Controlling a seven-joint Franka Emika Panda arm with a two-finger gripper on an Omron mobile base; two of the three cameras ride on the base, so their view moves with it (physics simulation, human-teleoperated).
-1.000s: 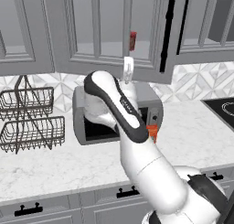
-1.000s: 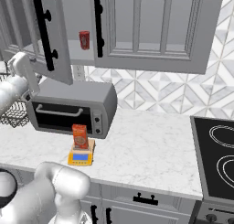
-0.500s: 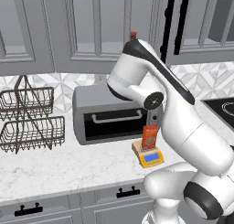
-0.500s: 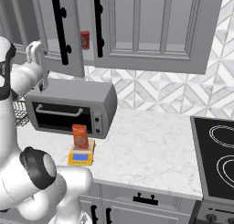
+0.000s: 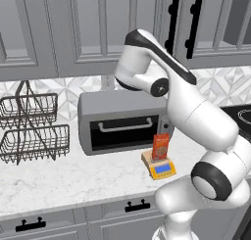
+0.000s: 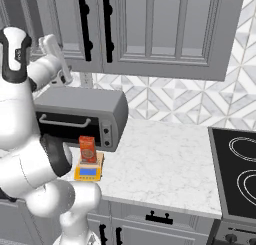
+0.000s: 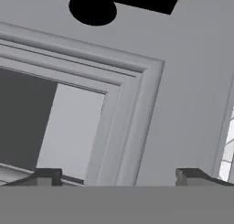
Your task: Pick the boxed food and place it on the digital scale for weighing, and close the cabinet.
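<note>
Item: boxed food (image 5: 160,146), orange-red, upright, standing on the digital scale (image 5: 162,169) (yellow body, blue display facing the room). Both sit on the marble table (image 6: 165,164), just in front of the right end of the toaster oven (image 5: 122,119).

Item: cabinet (image 6: 150,24), grey, panelled, mounted on the wall above the table. In both base views the two doors with the long black bar handles (image 6: 96,26) lie flush, the handles side by side at the meeting edge.

Item: gripper (image 7: 118,177). In the hand view its two dark fingers (image 7: 45,176) stand wide apart with nothing between them, close against a cabinet door panel; a black handle end (image 7: 93,8) shows at the top of that view. In the right base view the hand (image 6: 54,56) is raised near the lower left of the cabinet, above the toaster oven.

Item: wire basket rack (image 5: 32,129), two tiers, at the left of the table.

Item: black cooktop (image 6: 235,171), at the right end of the table.
</note>
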